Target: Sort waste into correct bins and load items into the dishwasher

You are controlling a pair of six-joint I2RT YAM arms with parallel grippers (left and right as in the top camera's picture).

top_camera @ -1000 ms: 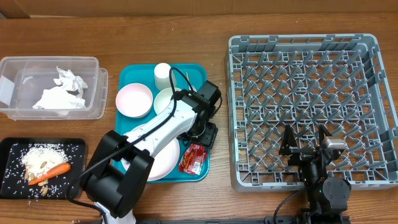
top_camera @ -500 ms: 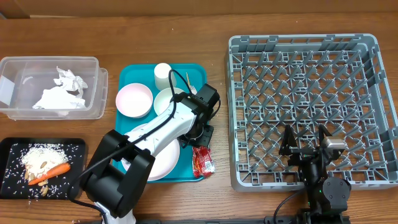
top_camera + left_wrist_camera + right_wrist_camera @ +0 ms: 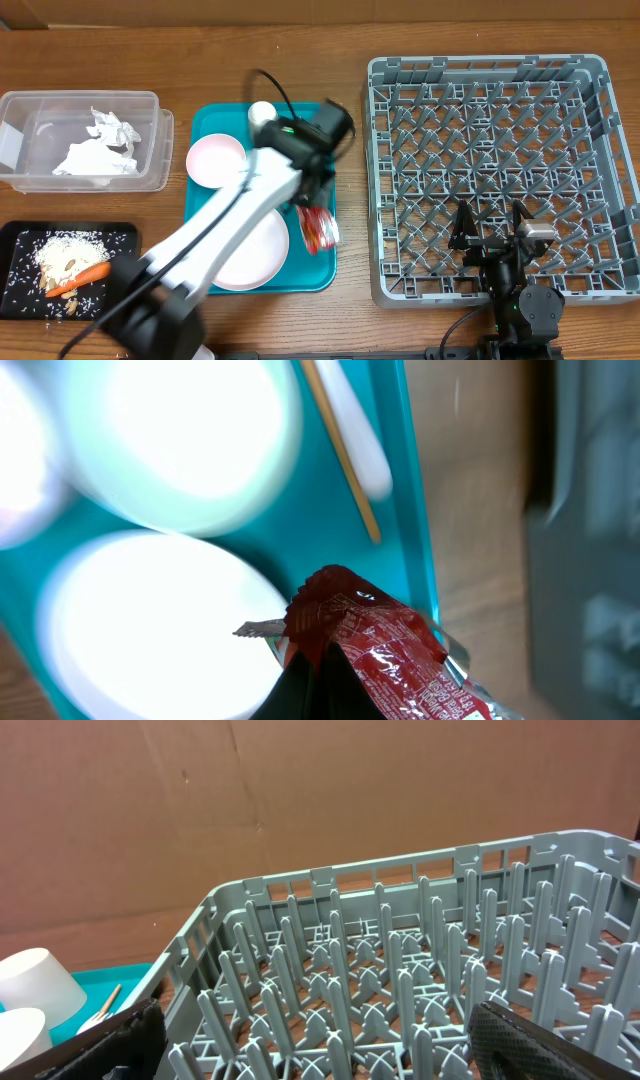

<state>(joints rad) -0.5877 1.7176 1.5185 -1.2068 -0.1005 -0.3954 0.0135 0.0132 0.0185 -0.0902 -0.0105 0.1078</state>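
Observation:
My left gripper [image 3: 309, 204] is shut on the red snack wrapper [image 3: 320, 228], which hangs above the right side of the teal tray [image 3: 324, 275]. In the left wrist view the wrapper [image 3: 395, 650] fans out from my closed black fingertips [image 3: 325, 685], over a white plate [image 3: 150, 630]. The clear tub [image 3: 20, 172] holds crumpled napkins [image 3: 95, 150]. On the black tray [image 3: 20, 292] lie rice scraps [image 3: 65, 248] and a carrot piece [image 3: 85, 275]. My right gripper [image 3: 492, 228] stands open over the front of the grey dish rack [image 3: 490, 66], empty.
The teal tray carries a pink bowl [image 3: 215, 160], a white cup [image 3: 262, 112] and a large white plate [image 3: 250, 258]. A wooden stick [image 3: 340, 450] and white fork [image 3: 352, 430] lie by the tray's right rim. Bare wood separates tray and rack.
My left gripper closed on the red wrapper and lifted it off the tray's front right corner. The left arm swung up and back, blurred with motion. The right arm stayed still.

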